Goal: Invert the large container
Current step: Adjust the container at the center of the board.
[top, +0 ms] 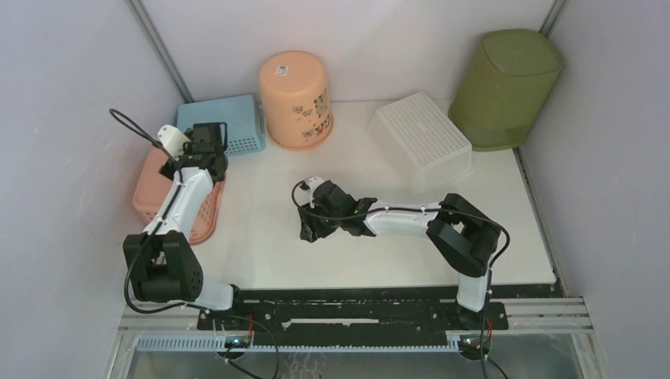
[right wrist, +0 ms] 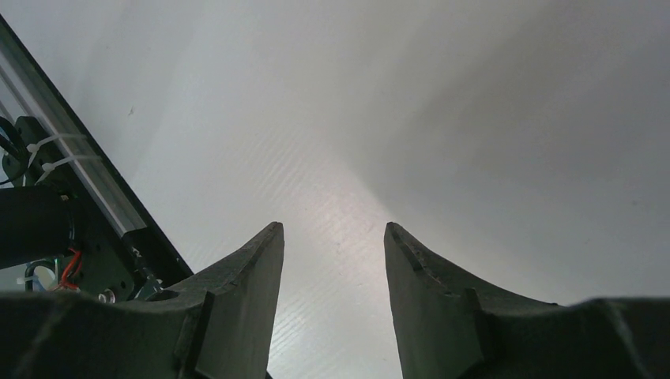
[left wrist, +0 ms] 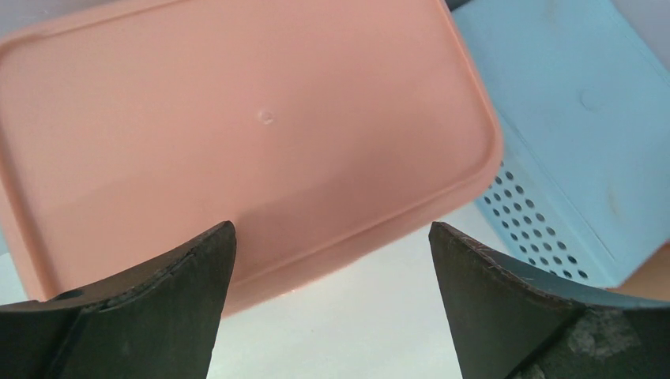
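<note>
Standing base-up: large container [top: 506, 83]

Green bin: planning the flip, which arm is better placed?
Likely right: the green bin stands far right, on that arm's side; the left hand is over the pink basket, far left.

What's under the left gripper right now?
The pink basket, solid flat face up, lies below the open left gripper, with the blue perforated basket beside it. Whatever is beneath the pink basket is covered.
</note>
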### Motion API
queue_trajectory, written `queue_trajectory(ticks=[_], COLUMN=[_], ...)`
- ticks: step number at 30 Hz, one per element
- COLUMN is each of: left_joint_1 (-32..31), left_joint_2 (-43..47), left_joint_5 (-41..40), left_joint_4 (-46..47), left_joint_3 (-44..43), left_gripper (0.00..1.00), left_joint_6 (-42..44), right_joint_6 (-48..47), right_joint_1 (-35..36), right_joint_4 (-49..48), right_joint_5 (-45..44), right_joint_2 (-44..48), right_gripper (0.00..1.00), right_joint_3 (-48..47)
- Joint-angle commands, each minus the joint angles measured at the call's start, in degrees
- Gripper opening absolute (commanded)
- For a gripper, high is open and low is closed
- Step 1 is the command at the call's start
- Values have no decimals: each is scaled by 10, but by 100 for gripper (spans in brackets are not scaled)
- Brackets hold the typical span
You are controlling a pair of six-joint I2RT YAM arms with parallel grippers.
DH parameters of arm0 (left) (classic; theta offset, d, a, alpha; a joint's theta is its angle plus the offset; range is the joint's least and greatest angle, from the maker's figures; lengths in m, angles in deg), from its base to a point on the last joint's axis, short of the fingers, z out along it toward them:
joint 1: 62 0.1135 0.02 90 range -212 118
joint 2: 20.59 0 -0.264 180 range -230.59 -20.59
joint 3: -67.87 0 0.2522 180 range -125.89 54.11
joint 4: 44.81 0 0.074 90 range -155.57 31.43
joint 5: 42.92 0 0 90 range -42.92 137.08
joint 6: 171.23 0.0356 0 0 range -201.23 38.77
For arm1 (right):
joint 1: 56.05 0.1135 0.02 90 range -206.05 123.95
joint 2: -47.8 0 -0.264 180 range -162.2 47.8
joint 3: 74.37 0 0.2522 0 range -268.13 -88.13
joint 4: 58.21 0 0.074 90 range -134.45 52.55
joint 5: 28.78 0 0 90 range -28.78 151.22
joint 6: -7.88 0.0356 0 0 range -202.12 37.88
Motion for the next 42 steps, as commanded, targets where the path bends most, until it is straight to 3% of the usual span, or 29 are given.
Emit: queue_trajectory(ticks=[1,4,9,25,32,36,38,42], left_joint_1=[-55,-95,-110,-94,-105,-120,-119,-82], left_joint_2=[-41,-48,-33,0,49,100,133,168], left_joint_5=[96,92,147,188,342,362,339,197], left_joint_4=[-39,-36,3,38,114,78,56,-31], left_joint_3=[60,57,75,81,79,27,8,-60], left_gripper=[96,96,96,96,92,92,92,96], left_joint_6=[-79,-84,-88,-68,-5,62,104,171], right_joint_6=[14,21,24,31,47,53,55,59], right_joint_1=[-13,-24,-38,-41,-61,-65,-62,-55], right_joint_4=[-25,-24,-22,-27,-28,-25,-24,-29], right_joint_5=[-14,-16,-19,-14,-2,7,7,14], right_joint_2=[46,62,92,88,91,93,94,91], right_gripper=[58,59,59,60,61,61,61,61], right_joint_3=[18,33,55,57,57,53,52,52])
